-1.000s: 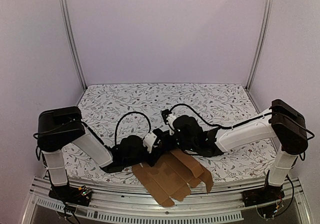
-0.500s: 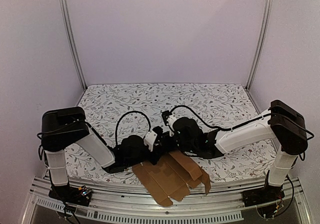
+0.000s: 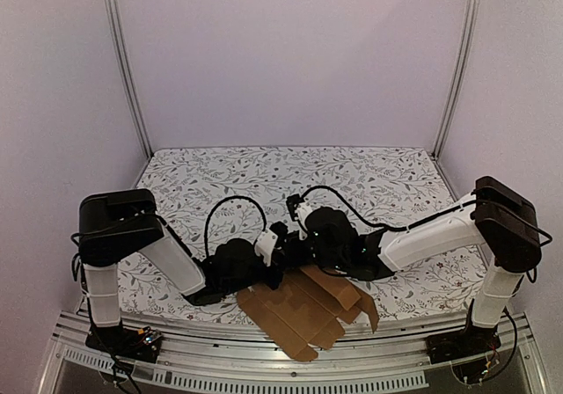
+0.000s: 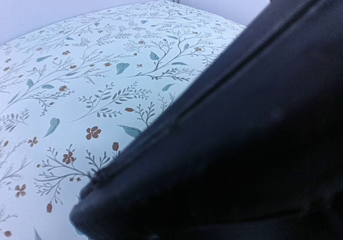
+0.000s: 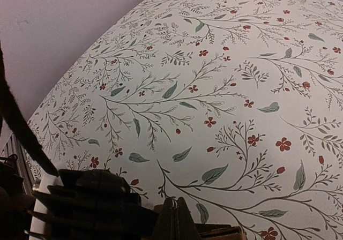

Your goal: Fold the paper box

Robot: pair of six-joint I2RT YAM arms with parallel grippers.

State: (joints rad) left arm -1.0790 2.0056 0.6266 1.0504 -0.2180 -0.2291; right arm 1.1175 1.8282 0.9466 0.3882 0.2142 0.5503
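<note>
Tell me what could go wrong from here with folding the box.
The box hangs over the table's near edge, so a push could slide it off. The left pincer and right pincer crowd its far edge and might collide. The left wrist view is mostly blocked, hiding any grip.

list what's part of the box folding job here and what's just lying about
Job:
- paper box, a flat brown cardboard sheet at the table's near edge

Not part of it:
- floral table cover
- metal frame posts
</note>
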